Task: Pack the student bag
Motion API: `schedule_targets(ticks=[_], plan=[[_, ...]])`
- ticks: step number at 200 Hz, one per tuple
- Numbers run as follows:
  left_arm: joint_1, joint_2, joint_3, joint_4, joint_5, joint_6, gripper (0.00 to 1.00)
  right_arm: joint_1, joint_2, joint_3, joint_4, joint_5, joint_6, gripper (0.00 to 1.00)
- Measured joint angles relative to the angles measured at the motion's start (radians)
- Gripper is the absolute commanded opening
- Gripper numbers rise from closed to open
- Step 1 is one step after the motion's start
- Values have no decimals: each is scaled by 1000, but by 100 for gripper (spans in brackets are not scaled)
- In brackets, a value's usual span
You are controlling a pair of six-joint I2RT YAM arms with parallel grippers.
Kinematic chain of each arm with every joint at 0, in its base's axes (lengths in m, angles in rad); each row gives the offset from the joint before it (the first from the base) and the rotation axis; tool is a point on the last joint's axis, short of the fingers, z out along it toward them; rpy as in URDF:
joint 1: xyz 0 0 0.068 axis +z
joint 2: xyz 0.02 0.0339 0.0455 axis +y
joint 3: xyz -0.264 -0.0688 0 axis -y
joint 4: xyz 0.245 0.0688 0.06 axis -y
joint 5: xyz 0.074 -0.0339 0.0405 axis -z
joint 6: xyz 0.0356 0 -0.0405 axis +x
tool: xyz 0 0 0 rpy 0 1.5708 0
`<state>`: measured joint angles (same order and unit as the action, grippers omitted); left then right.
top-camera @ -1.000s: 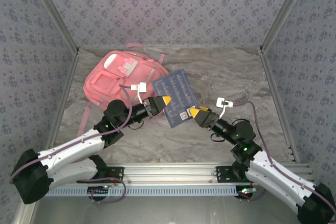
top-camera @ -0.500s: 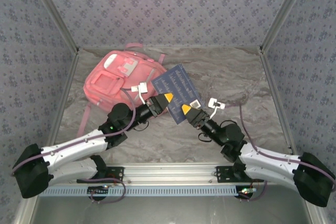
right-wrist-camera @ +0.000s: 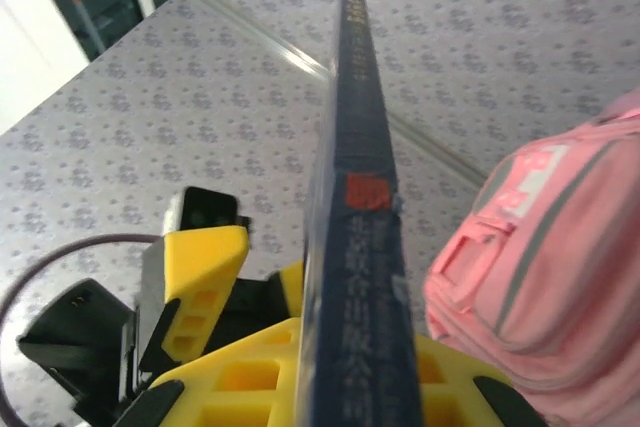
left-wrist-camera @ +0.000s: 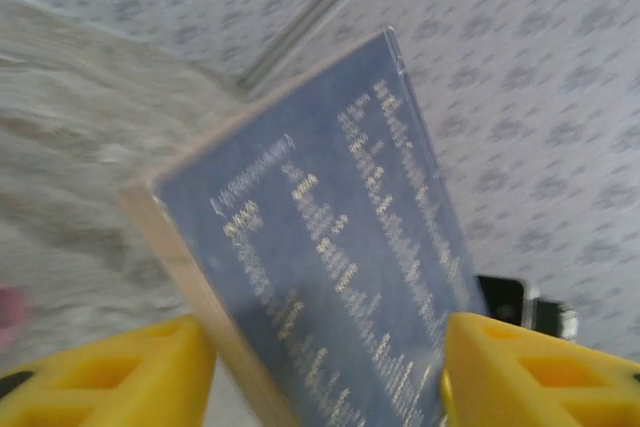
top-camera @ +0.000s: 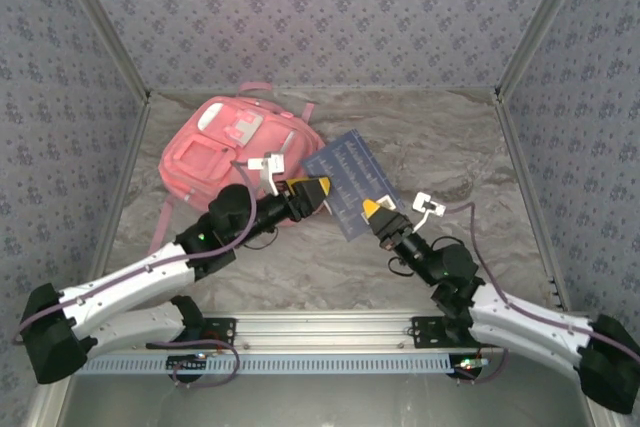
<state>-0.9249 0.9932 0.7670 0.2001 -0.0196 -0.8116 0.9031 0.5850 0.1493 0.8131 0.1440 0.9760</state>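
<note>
Since a second ago my right fingers have closed on the near corner of the blue book, and my left fingers have let go and spread. The book has changed hands and now sits a little further right.

Nearest, my right forearm reaches up and to the left from its base. Its fingers are clamped flat on both covers, and in the right wrist view the spine rises between them. A little farther off, my left arm stretches forward and to the right, its fingers parted either side of the book's left edge. In the left wrist view the book stands between them, and I cannot tell whether one pad brushes it.

Beyond, the student bag lies on the bench at the back left, front pockets up, just beside the book's far left edge. I judge the handover done and the book not yet in the bag. I cannot make out an open zip from here.
</note>
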Motion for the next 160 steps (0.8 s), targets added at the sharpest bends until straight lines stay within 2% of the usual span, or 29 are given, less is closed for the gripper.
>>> schedule_targets(ticks=[27, 62, 85, 116, 160], plan=[[113, 74, 164, -293, 3, 146, 66, -40, -233, 40, -434, 48, -10, 0], [309, 222, 286, -569, 84, 310, 63, -83, -377, 74, -777, 57, -68, 0], [415, 344, 386, -702, 113, 406, 61, -113, -377, 109, -915, 22, -109, 0], [517, 503, 526, -808, 161, 488, 53, -136, -377, 159, -1038, -30, -155, 0], [537, 629, 549, -832, 261, 519, 48, -162, -378, 196, -1133, -77, -197, 0]])
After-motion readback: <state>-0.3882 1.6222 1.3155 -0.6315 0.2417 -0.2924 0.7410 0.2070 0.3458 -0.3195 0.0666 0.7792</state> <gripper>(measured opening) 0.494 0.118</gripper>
